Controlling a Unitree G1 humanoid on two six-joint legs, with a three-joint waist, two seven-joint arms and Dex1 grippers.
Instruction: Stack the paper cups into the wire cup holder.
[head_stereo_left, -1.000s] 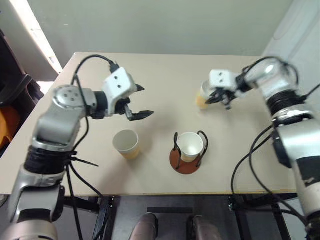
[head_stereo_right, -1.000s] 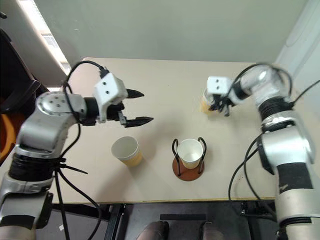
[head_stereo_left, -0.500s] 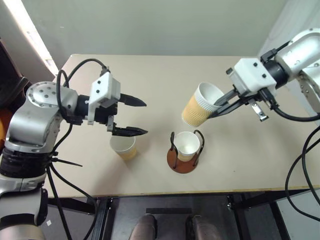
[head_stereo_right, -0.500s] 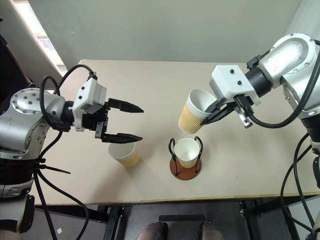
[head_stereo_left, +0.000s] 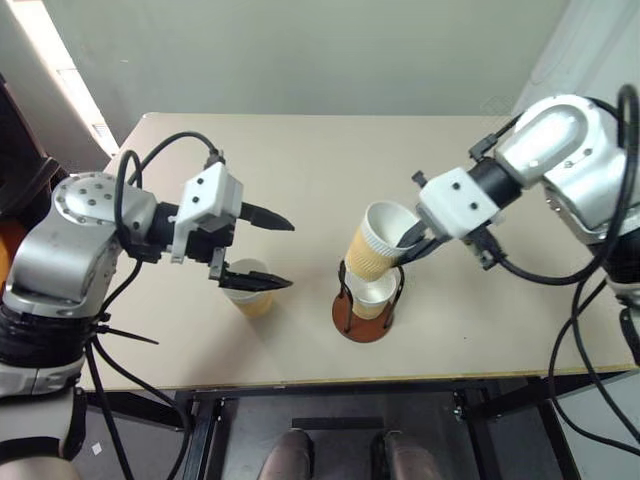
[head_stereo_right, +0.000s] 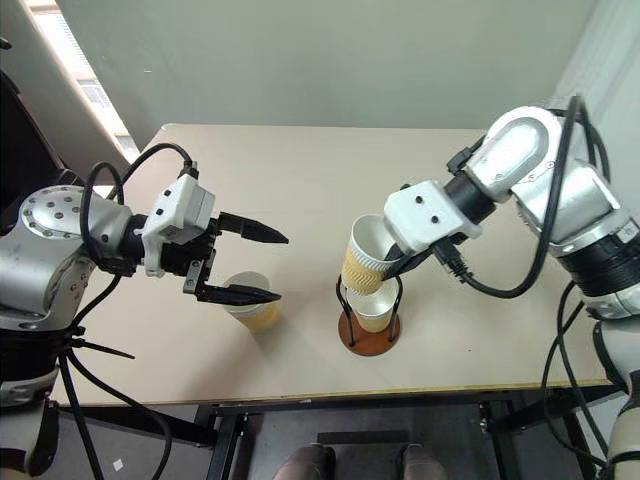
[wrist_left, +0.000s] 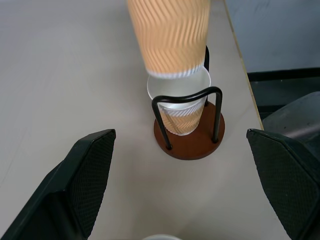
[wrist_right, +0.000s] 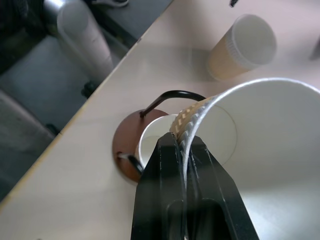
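Observation:
The wire cup holder (head_stereo_left: 362, 322) stands near the table's front edge with one paper cup (head_stereo_left: 373, 293) upright inside its black loops. My right gripper (head_stereo_left: 411, 240) is shut on the rim of a second paper cup (head_stereo_left: 372, 246). That cup hangs tilted, its bottom just above the cup in the holder (wrist_left: 180, 112). The pinch on the rim shows in the right wrist view, one finger (wrist_right: 160, 200) outside and one inside the cup. A third paper cup (head_stereo_left: 250, 292) stands upright on the table to the left of the holder. My left gripper (head_stereo_left: 288, 255) is open above it, pointing toward the holder.
The beige table (head_stereo_left: 300, 160) has bare surface behind and to the right of the holder. Its front edge runs close below the holder's base. Dark furniture (head_stereo_left: 20, 150) stands off the table's left side, and a pale wall lies behind.
My right gripper has lifted a cup off the table's far right and carried it left and nearer, to just over the holder. The left gripper drew back slightly and turned right, still open.

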